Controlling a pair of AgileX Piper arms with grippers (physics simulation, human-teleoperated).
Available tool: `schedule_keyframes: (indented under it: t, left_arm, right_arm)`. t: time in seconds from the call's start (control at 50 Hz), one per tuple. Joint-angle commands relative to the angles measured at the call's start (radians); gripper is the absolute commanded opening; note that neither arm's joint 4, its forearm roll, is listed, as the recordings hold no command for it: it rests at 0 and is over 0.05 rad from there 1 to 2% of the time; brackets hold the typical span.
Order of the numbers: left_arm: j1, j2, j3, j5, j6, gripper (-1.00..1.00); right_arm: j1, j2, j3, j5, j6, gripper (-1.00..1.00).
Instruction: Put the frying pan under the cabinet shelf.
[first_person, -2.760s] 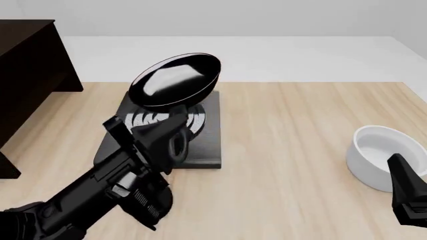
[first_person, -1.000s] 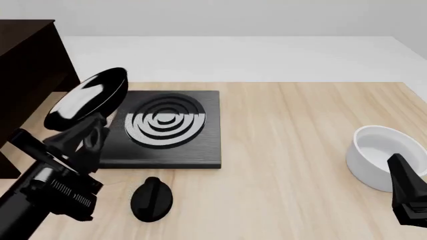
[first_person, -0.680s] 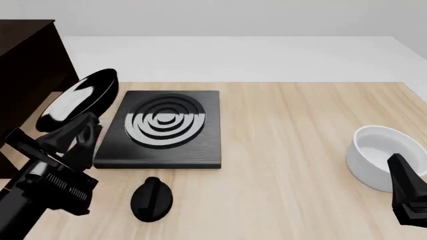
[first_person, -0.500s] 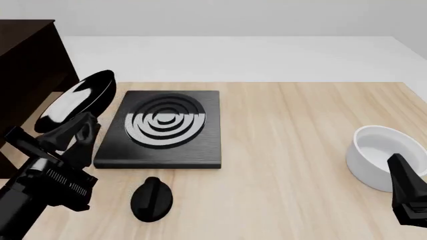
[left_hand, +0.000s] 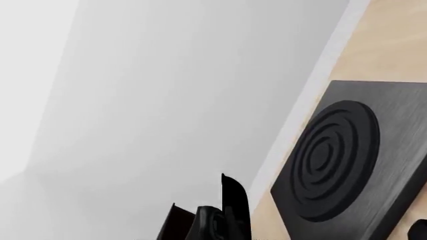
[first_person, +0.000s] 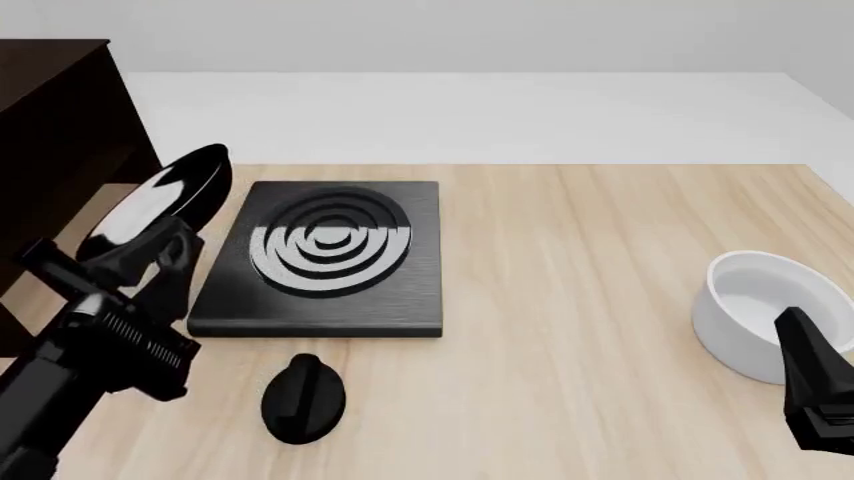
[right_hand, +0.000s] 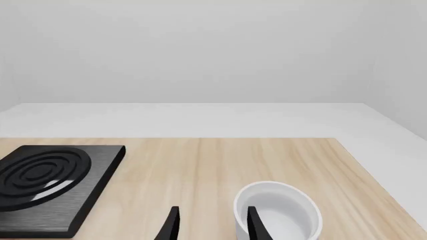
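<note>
The frying pan (first_person: 158, 203) is tilted steeply on edge in the air, its glossy pale inside facing left, left of the hotplate and close beside the dark brown cabinet (first_person: 60, 140). My left gripper (first_person: 144, 256) is shut on the pan's handle just below the bowl of the pan. In the left wrist view only the black fingers (left_hand: 233, 205) show at the frame edge, and the pan is hidden. The cabinet shelf's underside is out of view. My right gripper (right_hand: 212, 227) is open and empty, low at the near right beside the white bowl.
A square black hotplate (first_person: 327, 255) with silver rings lies left of the table's centre; it also shows in the left wrist view (left_hand: 347, 160) and the right wrist view (right_hand: 47, 182). A black knob (first_person: 304, 398) lies in front of it. A white round bowl (first_person: 767, 310) stands at the right.
The pan was above the hotplate. My left gripper has carried it left to beside the cabinet and tilted it further on edge. In the last half second it barely moved. The right arm is still.
</note>
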Motion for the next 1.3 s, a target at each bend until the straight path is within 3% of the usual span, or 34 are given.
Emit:
schedule_keyframes:
  t: [0.02, 0.32, 0.36, 0.64, 0.92, 1.3]
  left_arm:
    - [0.015, 0.009, -0.028, -0.016, -0.006, -1.0]
    - [0.049, 0.001, -0.018, -0.016, -0.017, -1.0]
    - [0.046, 0.006, -0.019, -0.016, -0.067, -1.0]
    - [0.07, 0.016, -0.022, -0.016, -0.058, -1.0]
    - [0.085, 0.016, -0.03, -0.016, -0.102, -1.0]
    - [0.124, 0.047, -0.042, -0.016, -0.069, -1.0]
  right_arm:
    - [0.0, 0.0, 0.0, 0.0, 0.0, 1.0]
    - [0.0, 0.0, 0.0, 0.0, 0.0, 1.0]
    - [0.0, 0.0, 0.0, 0.0, 0.0, 1.0]
    - [0.0, 0.0, 0.0, 0.0, 0.0, 1.0]
    - [0.0, 0.0, 0.0, 0.0, 0.0, 1.0]
    - [0.0, 0.0, 0.0, 0.0, 0.0, 1.0]
